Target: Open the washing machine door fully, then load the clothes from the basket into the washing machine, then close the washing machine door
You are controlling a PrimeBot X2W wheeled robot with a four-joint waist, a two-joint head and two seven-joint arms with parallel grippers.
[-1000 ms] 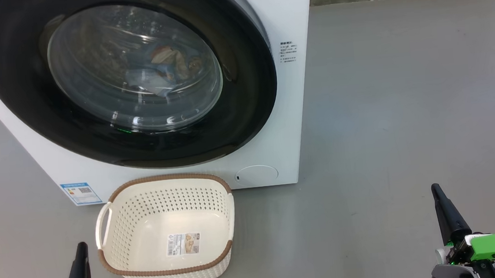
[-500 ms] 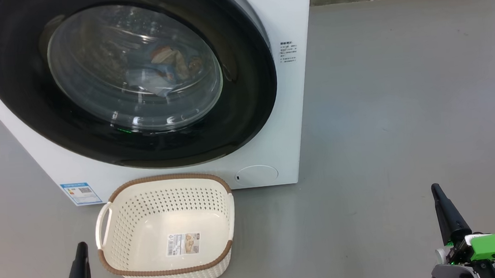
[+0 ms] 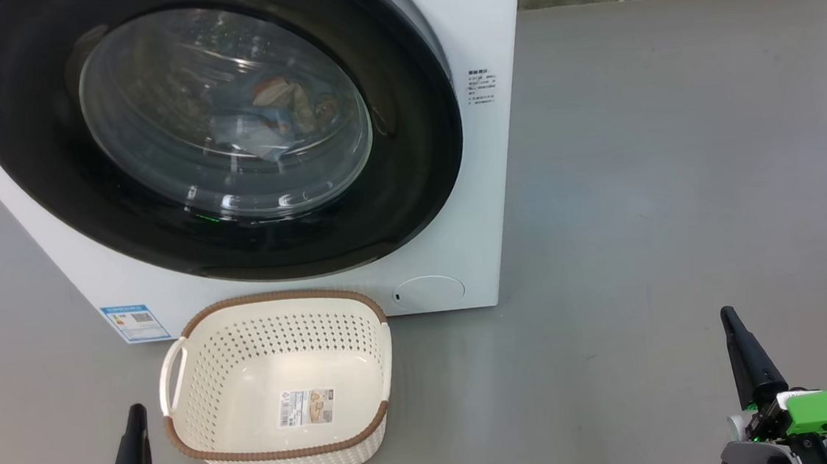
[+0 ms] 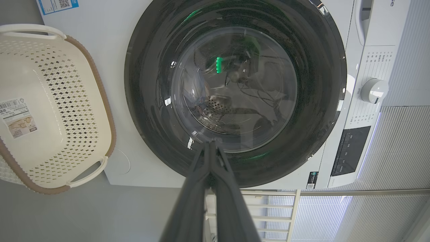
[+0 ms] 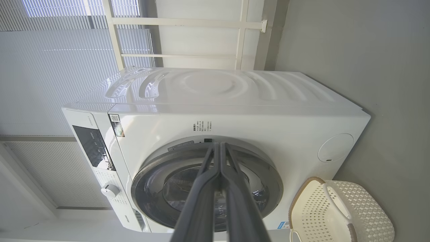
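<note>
Nothing has moved; left tool (image 3: 135, 410) and right tool (image 3: 725, 312) stay pinched together. The basket (image 3: 278, 299) sits just beside the left tool, far from the right.

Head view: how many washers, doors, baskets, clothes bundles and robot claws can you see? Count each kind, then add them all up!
washer: 1
door: 1
basket: 1
clothes: 1 bundle, behind the door's window
claws: 2, left claw and right claw, both shut
total: 6
</note>
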